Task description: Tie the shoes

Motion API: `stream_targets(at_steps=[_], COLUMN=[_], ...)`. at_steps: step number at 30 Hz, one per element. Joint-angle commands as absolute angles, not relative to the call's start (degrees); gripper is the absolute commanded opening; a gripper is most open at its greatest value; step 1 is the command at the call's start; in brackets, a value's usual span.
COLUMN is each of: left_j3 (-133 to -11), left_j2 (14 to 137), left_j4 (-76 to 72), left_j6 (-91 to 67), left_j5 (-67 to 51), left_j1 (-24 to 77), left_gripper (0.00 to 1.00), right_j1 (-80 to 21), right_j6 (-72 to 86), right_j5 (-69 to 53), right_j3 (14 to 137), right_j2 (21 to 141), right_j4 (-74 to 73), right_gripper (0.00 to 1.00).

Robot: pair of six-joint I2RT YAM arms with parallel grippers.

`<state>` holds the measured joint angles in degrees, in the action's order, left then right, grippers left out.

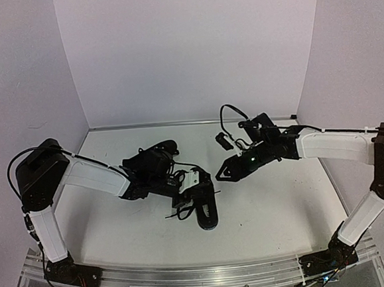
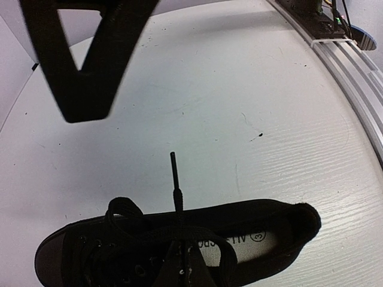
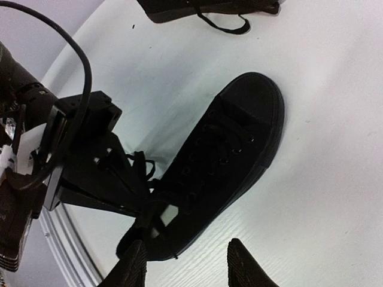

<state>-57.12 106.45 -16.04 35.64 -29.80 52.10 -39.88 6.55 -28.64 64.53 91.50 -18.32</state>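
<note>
One black shoe [image 1: 208, 215] lies on the white table in front of the left arm, with its heel toward the near edge. My left gripper [image 1: 185, 196] hovers over its tongue, shut on a thin black lace [image 2: 175, 179] whose stiff tip pokes out past the fingertips. In the left wrist view the shoe [image 2: 269, 224] lies sideways with looped laces. The second shoe [image 1: 154, 156] sits farther back, behind the left arm. My right gripper [image 1: 222, 174] hangs just right of the near shoe [image 3: 227, 149]. Its fingers [image 3: 242, 266] stand apart over bare table with nothing between them.
An aluminium rail [image 2: 353, 66] runs along the table's near edge. White booth walls [image 1: 191, 50] close the back and sides. A black cable [image 1: 226, 113] loops above the right wrist. The left arm [image 1: 95, 178] stretches across the left half of the table.
</note>
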Motion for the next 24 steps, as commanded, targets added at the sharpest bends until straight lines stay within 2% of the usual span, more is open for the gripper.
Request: stream_targets(at_steps=[1, 7, 17, 22, 24], left_j3=[-57.81, -58.01, -58.21, -58.21, -58.31], left_j2=[105.75, 105.62, 105.47, 105.68, 105.78], left_j4=[-18.67, -18.27, -17.95, -17.81, -17.76], left_j6=[34.72, 34.82, 34.90, 34.98, 35.07], left_j5=[-30.09, -30.11, -29.89, -29.40, -29.48], left_j1=[52.11, 52.13, 52.12, 52.11, 52.10], left_gripper=[0.00, 0.00, 0.00, 0.00, 0.00], right_j1=[-39.61, -39.46, -39.47, -39.49, -39.47], right_j6=[10.48, 11.42, 11.08, 10.87, 10.66], right_j5=[-35.09, -39.78, -42.82, -44.18, -44.05], right_j3=[61.31, 61.87, 63.00, 63.37, 63.28], right_j2=[91.81, 96.74, 100.33, 101.15, 101.16], right_j4=[-15.59, -13.75, -12.41, -11.96, -11.96], right_gripper=[0.43, 0.35, 0.33, 0.28, 0.23])
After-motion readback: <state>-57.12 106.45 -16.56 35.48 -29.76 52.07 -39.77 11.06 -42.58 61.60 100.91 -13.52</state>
